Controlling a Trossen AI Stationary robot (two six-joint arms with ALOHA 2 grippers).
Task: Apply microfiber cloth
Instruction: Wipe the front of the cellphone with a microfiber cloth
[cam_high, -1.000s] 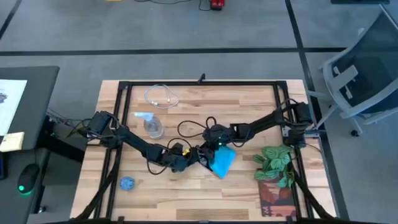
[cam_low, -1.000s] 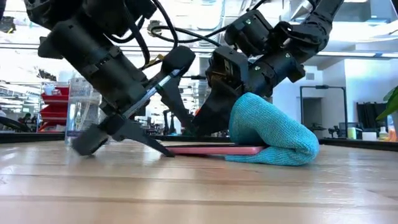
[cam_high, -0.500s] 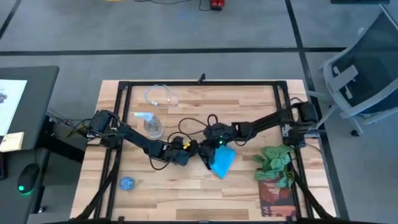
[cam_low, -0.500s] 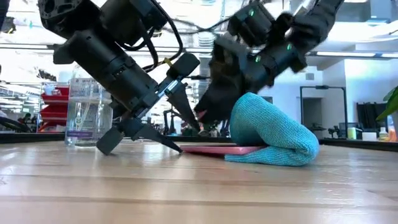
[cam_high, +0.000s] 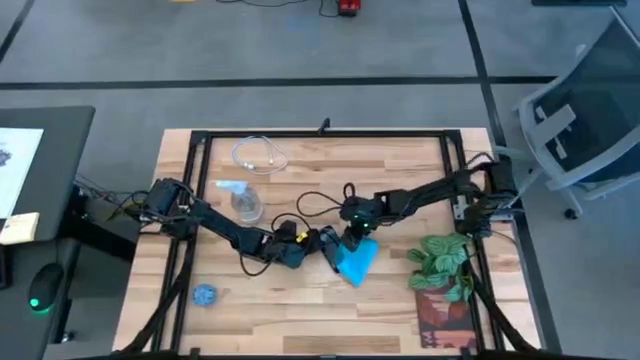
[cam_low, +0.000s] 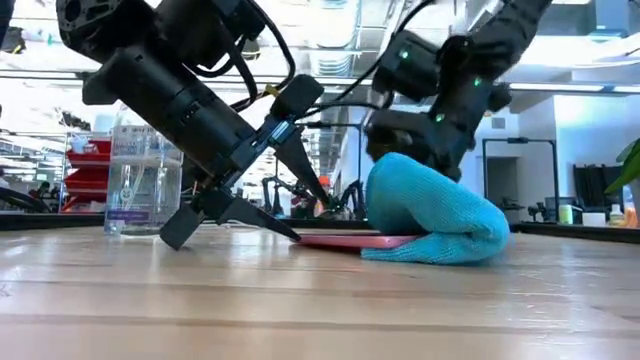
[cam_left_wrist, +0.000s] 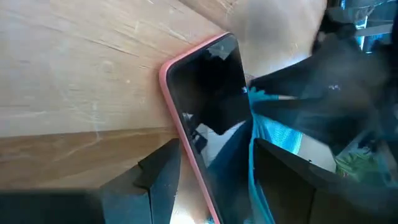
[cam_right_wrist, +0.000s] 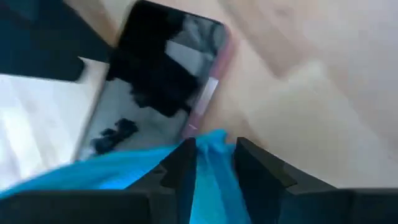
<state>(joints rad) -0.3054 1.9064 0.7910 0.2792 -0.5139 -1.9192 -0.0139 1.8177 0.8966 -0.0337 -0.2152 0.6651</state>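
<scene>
Pinched between the right gripper's (cam_right_wrist: 211, 165) dark fingers (cam_right_wrist: 180, 168) is a fold of the sky-blue microfiber cloth (cam_low: 435, 210), which lies heaped over one end of a black phone (cam_left_wrist: 208, 93) in a pink case, mid-table. Spread fingers of the left gripper (cam_low: 250, 200) straddle the phone's other end, tips down at the wooden table (cam_low: 300, 300). A clear spray bottle (cam_high: 243, 199) stands behind the left arm, and a small blue disc (cam_high: 204, 294) lies near the front edge.
</scene>
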